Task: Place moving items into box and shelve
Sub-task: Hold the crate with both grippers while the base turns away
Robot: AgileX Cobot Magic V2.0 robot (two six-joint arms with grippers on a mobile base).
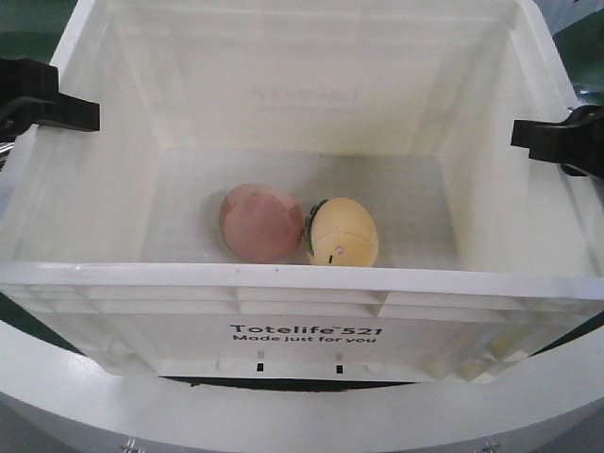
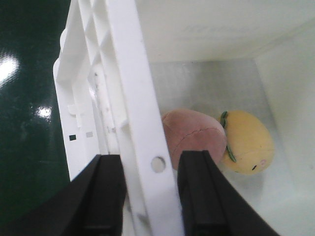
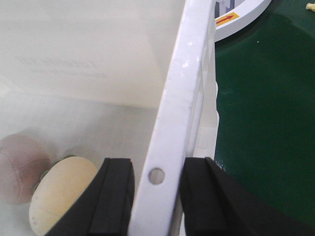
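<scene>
In the box (image 1: 302, 279), ball (image 1: 260, 223) touching egg (image 1: 343, 234), left gripper (image 2: 150, 164), right gripper (image 3: 156, 169) clamping its sides, both cropped.

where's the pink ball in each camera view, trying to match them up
Front view: pink ball on the crate floor, left of centre, touching the yellow egg toy on its right.
Left wrist view: mid-frame, just right of the crate rim, egg toy on its right.
Right wrist view: lower-left edge, egg toy beside it at lower right.
Shared landmark: the yellow egg toy, against the ball in all three.
</scene>
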